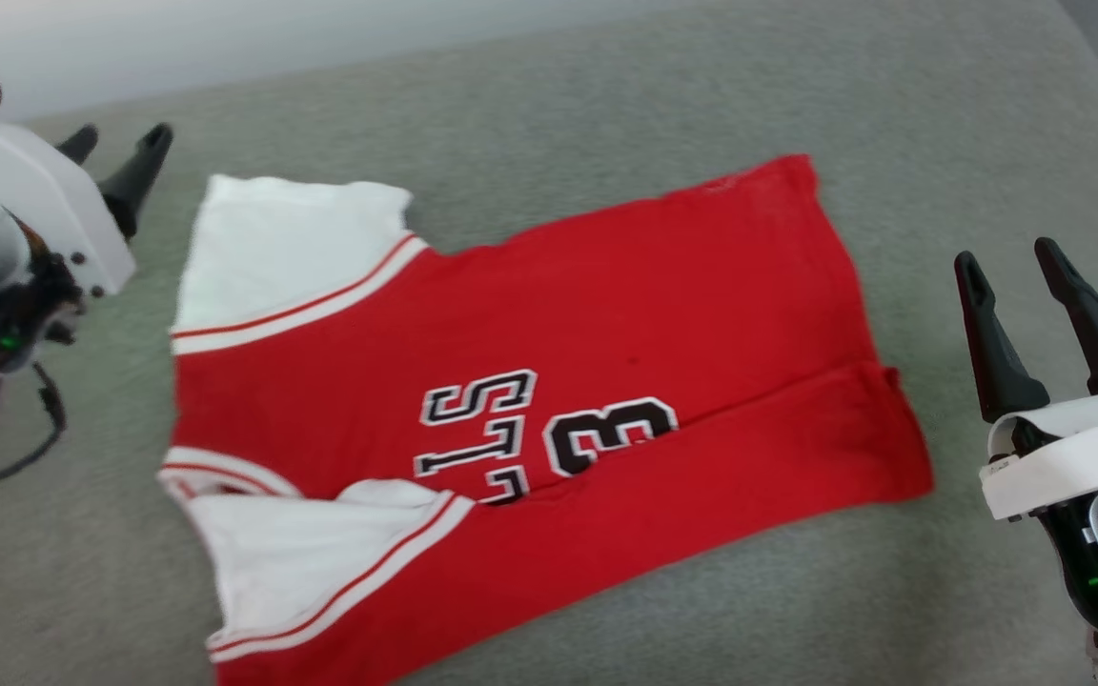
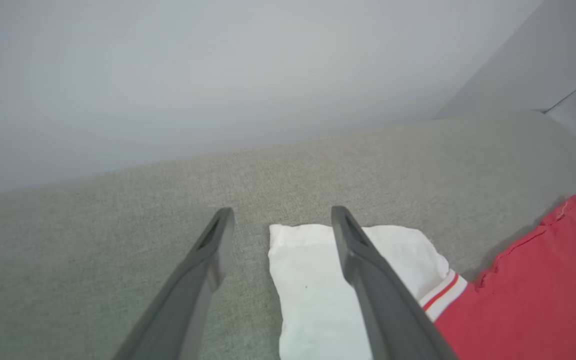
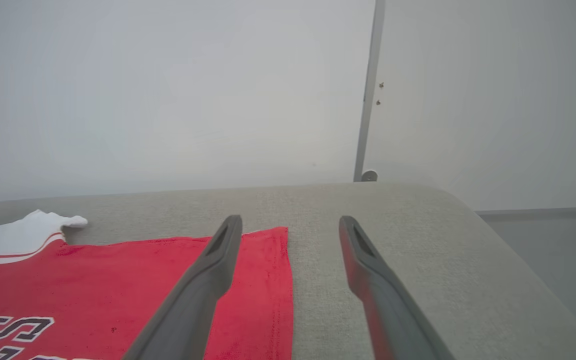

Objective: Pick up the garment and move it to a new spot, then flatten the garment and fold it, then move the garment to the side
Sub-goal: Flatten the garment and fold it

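A pale grey wall (image 3: 168,100) backs a grey, fabric-covered worktop (image 1: 606,114) with a rounded far corner. On it the garment (image 1: 682,286) lies spread almost flat at the middle of the head view. The red jersey has its two white sleeves toward the robot's left and its hem toward the right. A long band of red cloth along the near edge is folded up over the body, covering the lower part of black characters outlined in white. Thin red and white stripes mark the seam where each sleeve joins the body.

The left tool (image 1: 120,138) sits at the upper left of the head view, just beside the far white sleeve. Its two dark fingers are spread apart and clear of the cloth. From the left wrist camera, the left tool (image 2: 283,215) frames that sleeve, with the garment (image 2: 533,290) running off to the right.

The right tool (image 1: 1006,255) stands at the right edge, near the hem end but apart from it, its fingers likewise spread wide. In the right wrist view, the right tool (image 3: 292,221) points over the hem corner of the garment (image 3: 93,280).
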You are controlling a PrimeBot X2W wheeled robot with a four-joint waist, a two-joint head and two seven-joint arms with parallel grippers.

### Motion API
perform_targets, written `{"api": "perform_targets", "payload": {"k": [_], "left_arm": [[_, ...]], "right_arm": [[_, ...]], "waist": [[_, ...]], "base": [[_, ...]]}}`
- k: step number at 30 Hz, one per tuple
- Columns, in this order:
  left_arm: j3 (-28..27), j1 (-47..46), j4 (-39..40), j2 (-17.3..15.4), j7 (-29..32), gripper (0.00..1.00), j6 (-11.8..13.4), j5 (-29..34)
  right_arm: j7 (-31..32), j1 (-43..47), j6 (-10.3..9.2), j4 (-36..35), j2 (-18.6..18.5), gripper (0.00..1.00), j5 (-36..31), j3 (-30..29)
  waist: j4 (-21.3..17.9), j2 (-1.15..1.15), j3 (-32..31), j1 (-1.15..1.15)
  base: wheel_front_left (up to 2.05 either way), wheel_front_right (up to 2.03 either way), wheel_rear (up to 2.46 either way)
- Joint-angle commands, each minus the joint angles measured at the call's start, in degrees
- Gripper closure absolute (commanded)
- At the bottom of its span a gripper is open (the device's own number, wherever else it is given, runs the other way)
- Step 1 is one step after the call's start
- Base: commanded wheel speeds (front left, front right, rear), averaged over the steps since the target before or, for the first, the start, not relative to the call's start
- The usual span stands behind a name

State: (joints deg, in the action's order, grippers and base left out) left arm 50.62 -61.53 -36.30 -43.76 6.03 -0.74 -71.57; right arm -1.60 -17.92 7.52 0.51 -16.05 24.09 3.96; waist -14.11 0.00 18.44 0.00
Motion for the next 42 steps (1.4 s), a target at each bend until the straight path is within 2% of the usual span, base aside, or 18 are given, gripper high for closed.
{"api": "perform_targets", "payload": {"k": [1,9,16,17,19,20,21,27,31,35,39,42], "left_arm": [[0.91,-1.67,-3.04,0.26,3.23,0.00,-1.24,-0.14],[4.85,-6.69,-16.11,1.67,22.23,0.00,-4.31,-1.81],[6.33,-7.85,-21.18,3.14,28.37,0.00,-5.71,-2.17],[6.53,-7.79,-21.41,3.46,28.68,0.15,-5.90,-2.23],[6.82,-7.87,-21.39,4.03,29.06,0.76,-6.35,-2.38],[6.75,-7.96,-21.35,4.34,29.09,0.92,-6.48,-2.59],[6.72,-8.13,-21.23,4.51,28.54,1.00,-6.52,-2.56],[7.35,-10.05,-20.28,5.86,26.57,1.00,-6.76,-1.78],[8.20,-11.16,-17.61,6.82,25.95,1.00,-6.80,-1.81],[9.23,-12.54,-14.51,6.74,25.34,1.00,-6.80,-1.65],[10.28,-13.95,-12.12,6.68,25.10,1.00,-6.74,-1.65],[11.08,-14.83,-11.07,6.71,24.63,1.00,-6.64,-1.79]], "right_arm": [[-0.48,0.29,-0.06,-0.44,0.44,0.00,-0.33,0.09],[-0.12,2.03,-0.06,-1.19,1.11,0.00,0.42,0.23],[0.55,2.21,-0.06,-2.15,1.20,0.00,0.64,-0.24],[0.96,1.84,-0.06,-2.30,1.03,0.00,0.74,-0.06],[1.63,0.44,-0.06,-2.58,0.37,0.00,0.80,0.84],[2.21,-0.46,-0.06,-2.65,0.06,0.00,1.01,1.51],[3.02,-1.47,-0.06,-2.45,-0.17,0.00,1.43,2.19],[13.86,-13.63,-0.06,3.48,-2.17,0.00,4.63,8.43],[24.54,-23.81,-0.06,12.46,-2.69,0.00,7.66,12.50],[32.88,-32.77,-0.06,22.44,-1.39,0.00,11.17,13.13],[37.81,-40.19,-0.06,31.51,-1.58,0.00,11.03,14.52],[39.16,-43.91,-0.06,37.14,-1.55,0.00,9.93,15.54]], "waist": [[-5.17,0.00,2.72,0.00],[-9.37,0.00,3.47,0.00],[-9.82,0.00,4.53,0.00],[-9.64,0.00,4.62,0.00],[-9.14,0.00,4.82,0.00],[-8.89,0.00,4.94,0.00],[-8.61,0.00,5.07,0.00],[-6.16,0.00,6.37,0.00],[-3.89,0.00,7.51,0.00],[-1.71,0.00,9.38,0.00],[0.37,0.00,11.25,0.00],[1.64,0.00,12.32,0.00]], "base": [[0.00,0.00,0.00],[0.00,0.00,0.00],[0.00,0.00,0.00],[0.00,0.00,0.00],[0.00,0.00,0.00],[0.00,0.00,0.00],[0.00,0.00,0.00],[0.00,0.00,0.00],[0.00,0.00,0.00],[0.00,0.00,0.00],[0.00,0.00,0.00],[0.00,0.00,0.00]]}}
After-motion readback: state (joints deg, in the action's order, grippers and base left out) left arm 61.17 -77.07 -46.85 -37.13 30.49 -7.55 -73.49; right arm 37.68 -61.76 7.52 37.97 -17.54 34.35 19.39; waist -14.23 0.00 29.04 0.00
